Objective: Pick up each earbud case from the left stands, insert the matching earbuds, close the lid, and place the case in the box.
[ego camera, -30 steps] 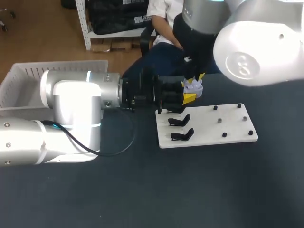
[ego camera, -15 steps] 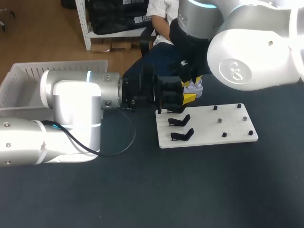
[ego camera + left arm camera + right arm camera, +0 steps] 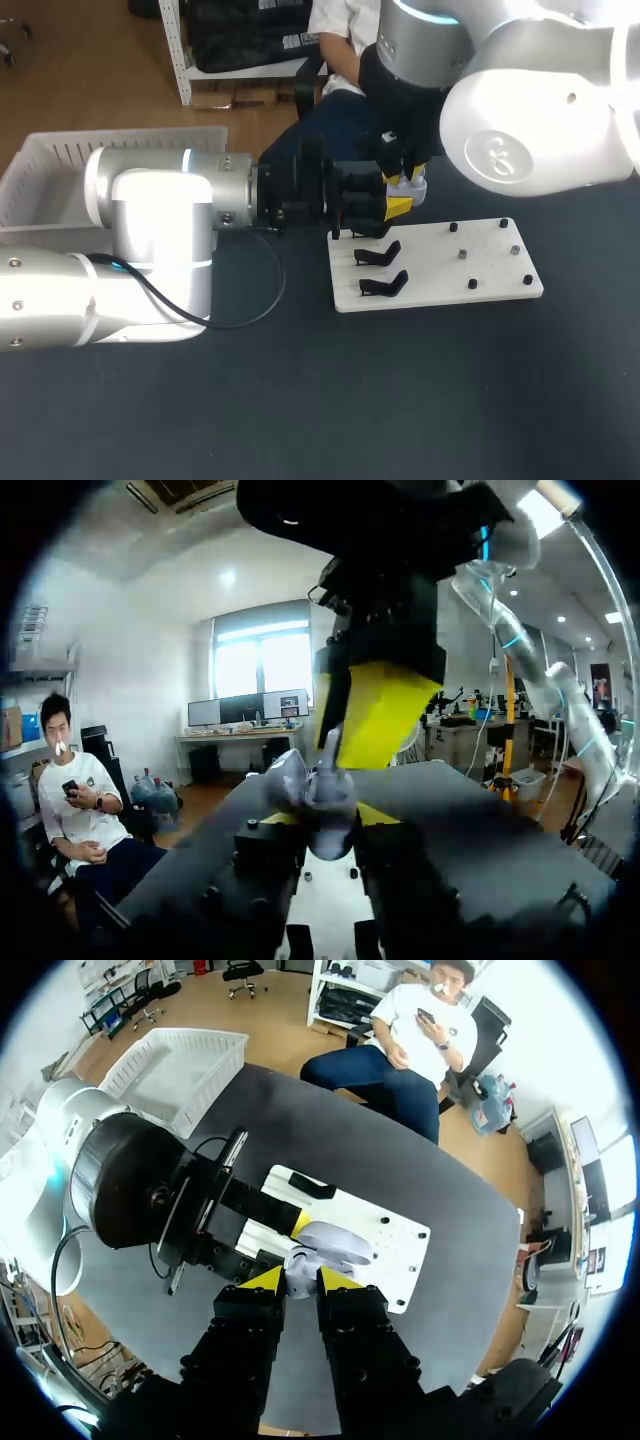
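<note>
Above the far corner of the white board (image 3: 440, 285), the left jaws clenched the open earbud case (image 3: 338, 1247) by its base sides, the right jaws pinching an earbud (image 3: 329, 752) over it. Both looked light, hard, slick; the hinged lid seemed fragile.

Dark table, white board, one loose cable.
A flat white board (image 3: 435, 270) is seen lying on the dark table (image 3: 400, 400), up toward the far edge and right of the middle, with six small studs (image 3: 504, 223) set out in two rows across its right half. A thin black cable (image 3: 278, 285) hangs in an open loop from the left arm, just beside the board's left edge.
</note>
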Robot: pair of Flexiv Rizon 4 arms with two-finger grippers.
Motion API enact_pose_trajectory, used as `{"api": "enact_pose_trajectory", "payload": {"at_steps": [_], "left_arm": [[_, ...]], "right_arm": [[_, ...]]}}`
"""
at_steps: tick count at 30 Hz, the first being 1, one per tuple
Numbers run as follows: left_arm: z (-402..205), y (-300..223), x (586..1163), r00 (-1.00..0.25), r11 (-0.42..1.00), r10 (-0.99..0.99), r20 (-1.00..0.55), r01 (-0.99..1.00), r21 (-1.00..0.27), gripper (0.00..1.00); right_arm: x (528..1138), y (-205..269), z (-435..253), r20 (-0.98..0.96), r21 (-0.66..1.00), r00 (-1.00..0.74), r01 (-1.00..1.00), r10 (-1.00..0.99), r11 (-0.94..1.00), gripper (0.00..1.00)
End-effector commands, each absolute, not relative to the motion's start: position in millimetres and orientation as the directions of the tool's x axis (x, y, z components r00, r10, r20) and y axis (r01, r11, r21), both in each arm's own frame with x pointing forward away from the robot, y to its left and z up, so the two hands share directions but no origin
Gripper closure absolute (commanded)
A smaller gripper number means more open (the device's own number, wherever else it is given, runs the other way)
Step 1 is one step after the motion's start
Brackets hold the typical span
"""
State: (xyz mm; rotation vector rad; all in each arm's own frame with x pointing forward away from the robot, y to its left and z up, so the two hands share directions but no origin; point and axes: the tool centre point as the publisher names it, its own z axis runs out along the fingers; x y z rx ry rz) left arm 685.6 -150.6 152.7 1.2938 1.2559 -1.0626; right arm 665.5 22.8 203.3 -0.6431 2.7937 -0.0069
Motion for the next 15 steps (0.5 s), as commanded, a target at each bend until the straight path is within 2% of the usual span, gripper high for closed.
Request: {"api": "enact_pose_trajectory", "payload": {"at_steps": [1,15], "left_arm": [[151.4,-150.9,683.0,0.079,0.052,0.11,-0.991,0.995,0.085,1.0],[151.4,-150.9,683.0,0.079,0.052,0.11,-0.991,0.995,0.085,1.0]], "right_arm": [[663.8,21.8,201.4,-0.271,-0.064,-0.864,-0.424,-0.425,0.903,1.0],[666.3,21.4,196.9,-0.263,-0.065,-0.864,-0.429,-0.43,0.901,1.0]]}}
